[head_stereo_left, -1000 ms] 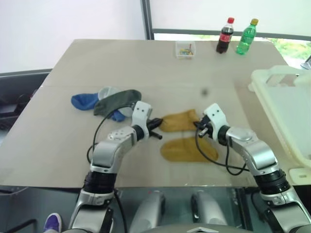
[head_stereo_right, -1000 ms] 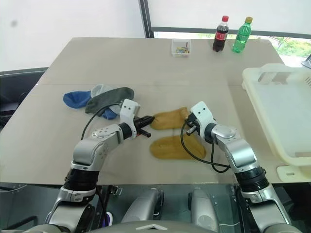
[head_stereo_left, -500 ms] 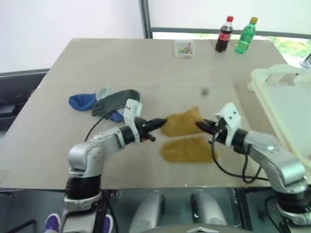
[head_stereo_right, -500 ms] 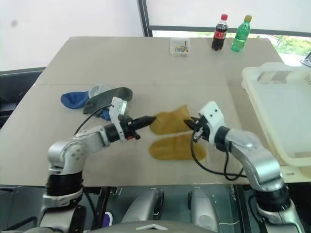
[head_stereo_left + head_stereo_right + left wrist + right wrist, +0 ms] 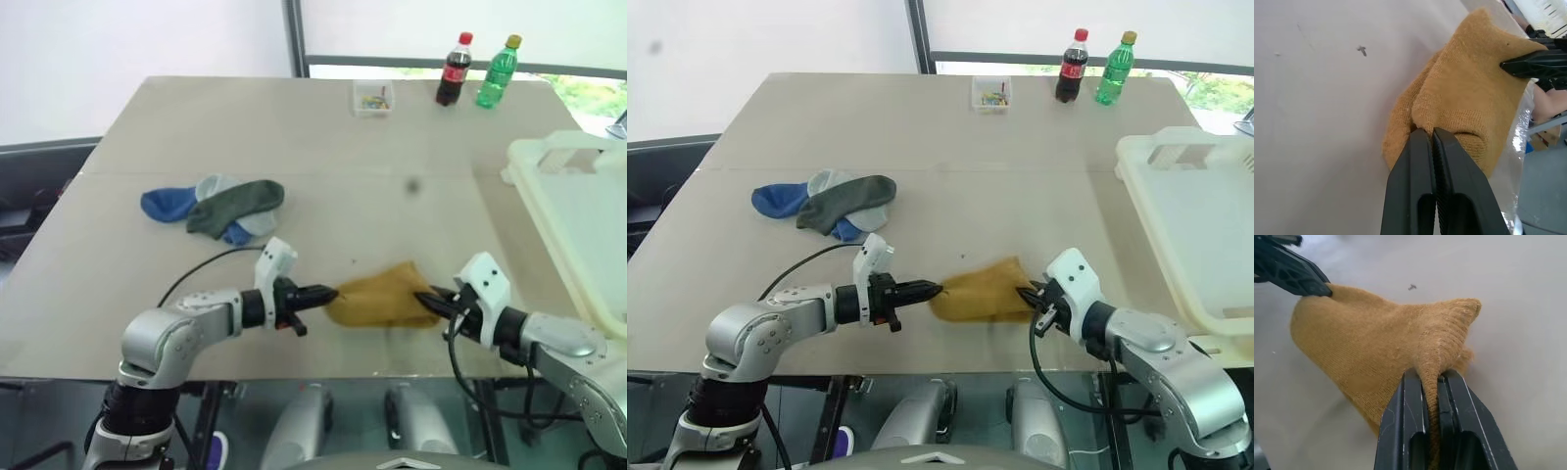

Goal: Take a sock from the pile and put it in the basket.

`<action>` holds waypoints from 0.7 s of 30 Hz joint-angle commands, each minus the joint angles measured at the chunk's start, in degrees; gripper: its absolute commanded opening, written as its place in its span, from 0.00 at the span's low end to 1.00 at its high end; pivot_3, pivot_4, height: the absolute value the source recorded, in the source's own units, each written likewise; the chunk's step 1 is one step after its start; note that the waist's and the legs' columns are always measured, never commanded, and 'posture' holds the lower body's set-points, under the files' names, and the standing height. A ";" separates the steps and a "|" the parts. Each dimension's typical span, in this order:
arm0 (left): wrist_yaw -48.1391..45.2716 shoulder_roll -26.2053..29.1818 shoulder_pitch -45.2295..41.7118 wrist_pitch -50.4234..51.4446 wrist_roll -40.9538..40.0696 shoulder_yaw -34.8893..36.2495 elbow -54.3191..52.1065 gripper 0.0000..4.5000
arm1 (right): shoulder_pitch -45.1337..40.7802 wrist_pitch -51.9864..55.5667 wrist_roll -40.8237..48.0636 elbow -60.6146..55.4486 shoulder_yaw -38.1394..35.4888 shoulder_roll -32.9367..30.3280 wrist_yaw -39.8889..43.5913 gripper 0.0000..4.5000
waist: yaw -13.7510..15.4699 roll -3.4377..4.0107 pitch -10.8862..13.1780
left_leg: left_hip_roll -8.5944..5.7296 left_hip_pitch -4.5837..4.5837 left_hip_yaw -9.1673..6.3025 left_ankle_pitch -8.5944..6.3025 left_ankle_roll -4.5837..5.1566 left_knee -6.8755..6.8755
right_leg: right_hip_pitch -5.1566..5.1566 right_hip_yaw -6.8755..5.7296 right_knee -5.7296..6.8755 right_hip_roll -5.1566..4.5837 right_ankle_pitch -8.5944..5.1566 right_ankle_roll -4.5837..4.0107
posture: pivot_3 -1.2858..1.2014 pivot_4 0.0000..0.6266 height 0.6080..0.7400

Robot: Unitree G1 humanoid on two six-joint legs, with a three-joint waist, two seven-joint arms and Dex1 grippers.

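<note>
The left gripper [image 5: 331, 292] has its two black fingers [image 5: 1418, 161] pressed together on one edge of a mustard-yellow knitted sock [image 5: 380, 297]. The right gripper [image 5: 427, 299] pinches the opposite edge, a ridge of the ribbed fabric squeezed between its closed black fingers [image 5: 1411, 396]. The sock hangs stretched between the two pairs of fingers, near the front edge of the pale beige desk [image 5: 294, 137]; whether its lower edge touches the desk I cannot tell.

Beyond the left fingers, further back on the desk, lies the pile of loose socks [image 5: 216, 206]: a bright blue one, a pale blue-grey one and a dark grey one on top, overlapping. Well to the far side of the right fingers stands the large cream-white plastic basket [image 5: 549, 157] with a thick rim and cut-out handle, at the desk's right edge.

At the far end of the desk sit a small clear box [image 5: 373, 100], a dark cola bottle with a red cap [image 5: 452, 72] and a green bottle with a yellow cap [image 5: 497, 75], just beside each other.
</note>
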 commanded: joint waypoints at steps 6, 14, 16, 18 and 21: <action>0.67 0.06 -1.93 -5.56 4.77 -2.52 1.91 0.02 | 2.20 -3.52 -3.07 -2.16 3.34 -0.76 -1.64 0.00 | 0.00 0.00 0.00 | 0.00 -0.11 -0.03 0.00 0.00 0.00 | -0.05 -0.03 -0.10 0.00 0.02 0.03 | 0.52 0.24 1.00; -1.80 1.08 -2.59 -6.98 6.34 -4.20 4.73 0.42 | 2.87 -4.88 -5.01 -0.89 5.77 -0.96 -1.96 0.00 | 0.05 0.00 0.00 | -0.01 -0.14 -0.06 0.00 0.01 0.00 | -0.05 -0.09 -0.13 0.02 0.02 0.04 | 0.52 0.24 1.00; -1.95 1.18 -2.39 -7.54 6.52 -4.12 4.18 0.63 | 2.80 -5.23 -5.70 -0.38 5.67 -1.74 -1.73 0.00 | 0.07 0.00 -0.01 | -0.02 -0.14 -0.08 0.00 0.01 0.00 | -0.05 -0.10 -0.13 0.01 0.03 0.04 | 0.52 0.24 1.00; -2.50 1.60 -1.96 -8.76 6.60 -3.58 3.73 0.74 | 2.65 -6.05 -5.85 0.02 4.27 -2.08 -1.39 0.00 | 0.09 0.00 -0.01 | -0.01 -0.13 -0.09 0.00 0.01 0.00 | -0.04 -0.11 -0.13 0.00 0.03 0.04 | 0.52 0.24 1.00; -3.86 2.12 -1.61 -10.21 6.11 -2.83 3.41 0.75 | 2.56 -7.49 -5.38 -0.07 2.47 -2.54 -0.40 0.17 | 0.01 0.01 0.00 | 0.00 -0.12 -0.09 0.00 0.00 0.00 | -0.03 -0.11 -0.13 0.01 0.03 0.04 | 0.52 0.24 1.00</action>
